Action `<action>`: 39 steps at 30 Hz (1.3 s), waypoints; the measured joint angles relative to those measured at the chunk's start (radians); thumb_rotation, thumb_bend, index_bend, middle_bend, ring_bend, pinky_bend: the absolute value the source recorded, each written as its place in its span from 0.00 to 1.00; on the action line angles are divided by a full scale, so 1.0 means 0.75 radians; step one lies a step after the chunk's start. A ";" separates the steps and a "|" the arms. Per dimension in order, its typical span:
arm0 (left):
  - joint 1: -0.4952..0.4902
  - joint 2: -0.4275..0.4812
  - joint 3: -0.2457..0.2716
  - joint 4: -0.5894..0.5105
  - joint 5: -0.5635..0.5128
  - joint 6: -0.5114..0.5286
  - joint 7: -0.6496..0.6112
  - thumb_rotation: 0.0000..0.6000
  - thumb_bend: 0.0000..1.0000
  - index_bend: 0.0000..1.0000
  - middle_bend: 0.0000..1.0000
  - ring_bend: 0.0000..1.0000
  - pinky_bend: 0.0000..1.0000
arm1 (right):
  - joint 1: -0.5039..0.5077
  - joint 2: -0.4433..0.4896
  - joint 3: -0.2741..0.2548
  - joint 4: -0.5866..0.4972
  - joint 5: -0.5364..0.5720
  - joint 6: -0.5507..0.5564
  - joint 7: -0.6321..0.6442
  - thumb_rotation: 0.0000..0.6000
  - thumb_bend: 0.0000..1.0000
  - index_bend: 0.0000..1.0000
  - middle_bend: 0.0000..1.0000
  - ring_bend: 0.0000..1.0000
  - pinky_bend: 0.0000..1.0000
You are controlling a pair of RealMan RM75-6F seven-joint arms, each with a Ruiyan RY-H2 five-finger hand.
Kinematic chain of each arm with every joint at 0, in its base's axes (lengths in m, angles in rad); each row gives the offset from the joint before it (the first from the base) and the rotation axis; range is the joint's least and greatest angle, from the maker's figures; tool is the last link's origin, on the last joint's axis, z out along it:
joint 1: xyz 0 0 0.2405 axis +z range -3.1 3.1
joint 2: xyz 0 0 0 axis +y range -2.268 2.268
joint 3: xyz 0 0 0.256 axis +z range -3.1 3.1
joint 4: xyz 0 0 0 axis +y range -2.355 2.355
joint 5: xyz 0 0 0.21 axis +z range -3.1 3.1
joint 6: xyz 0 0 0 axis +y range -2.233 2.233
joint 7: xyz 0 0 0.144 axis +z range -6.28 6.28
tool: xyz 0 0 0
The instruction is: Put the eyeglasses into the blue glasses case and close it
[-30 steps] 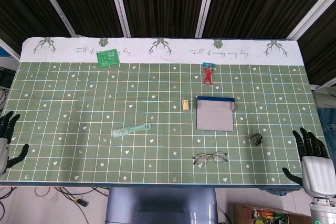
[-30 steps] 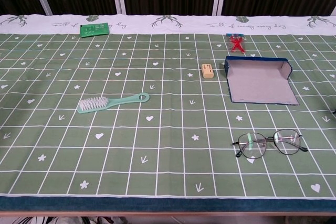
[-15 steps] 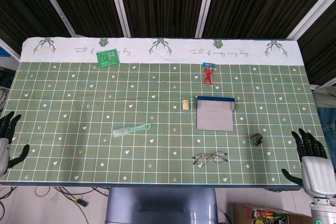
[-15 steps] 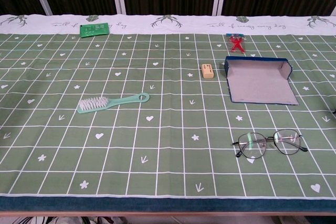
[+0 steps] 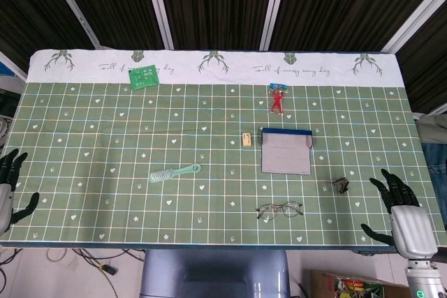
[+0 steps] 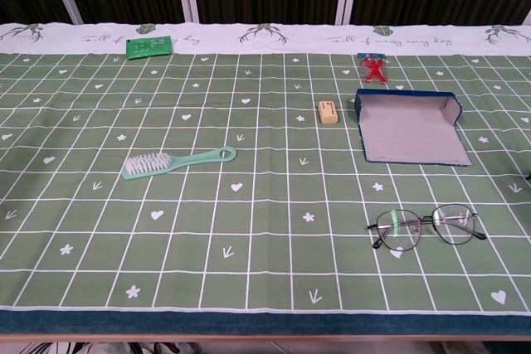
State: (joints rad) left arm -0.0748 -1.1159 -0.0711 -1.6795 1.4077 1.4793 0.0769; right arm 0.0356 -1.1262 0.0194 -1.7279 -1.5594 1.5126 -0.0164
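Note:
The eyeglasses [image 5: 279,209] [image 6: 426,227] lie folded near the table's front edge, right of centre. The blue glasses case [image 5: 286,151] [image 6: 409,126] lies open behind them, its grey lining facing up. My right hand [image 5: 401,211] hovers at the front right corner, fingers spread, holding nothing, well to the right of the glasses. At the left edge, low by the front corner, my left hand [image 5: 8,188] also has its fingers apart and nothing in them. Neither hand shows in the chest view.
A mint brush [image 5: 174,172] [image 6: 177,161] lies left of centre. A small tan block [image 5: 246,139] [image 6: 328,112] sits left of the case. A red toy [image 5: 277,98] [image 6: 374,66] lies behind the case, a green card [image 5: 144,76] at the back left, a small dark clip [image 5: 341,185] right of the glasses.
My right hand has drifted left and slightly forward over the table's front right corner. The left hand and all objects have stayed put.

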 measured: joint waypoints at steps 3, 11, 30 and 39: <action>-0.001 -0.001 0.001 0.000 0.001 -0.002 0.005 1.00 0.36 0.02 0.00 0.00 0.00 | 0.027 0.009 0.002 -0.012 0.013 -0.051 -0.012 1.00 0.14 0.19 0.00 0.04 0.14; -0.003 0.007 0.000 -0.001 -0.002 -0.009 -0.009 1.00 0.36 0.02 0.00 0.00 0.00 | 0.178 -0.007 0.032 -0.065 0.078 -0.288 -0.191 1.00 0.17 0.24 0.02 0.04 0.14; -0.008 0.013 -0.002 0.002 -0.013 -0.020 0.002 1.00 0.36 0.02 0.00 0.00 0.00 | 0.435 -0.242 0.125 -0.104 0.359 -0.585 -0.562 1.00 0.28 0.37 0.02 0.04 0.14; -0.010 0.015 -0.003 0.000 -0.018 -0.024 0.009 1.00 0.36 0.02 0.00 0.00 0.00 | 0.498 -0.329 0.134 -0.106 0.471 -0.602 -0.701 1.00 0.30 0.43 0.02 0.04 0.14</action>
State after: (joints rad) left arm -0.0823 -1.1048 -0.0730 -1.6795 1.3941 1.4610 0.0834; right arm 0.4090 -1.3730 0.1201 -1.8070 -1.2063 1.0613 -0.5423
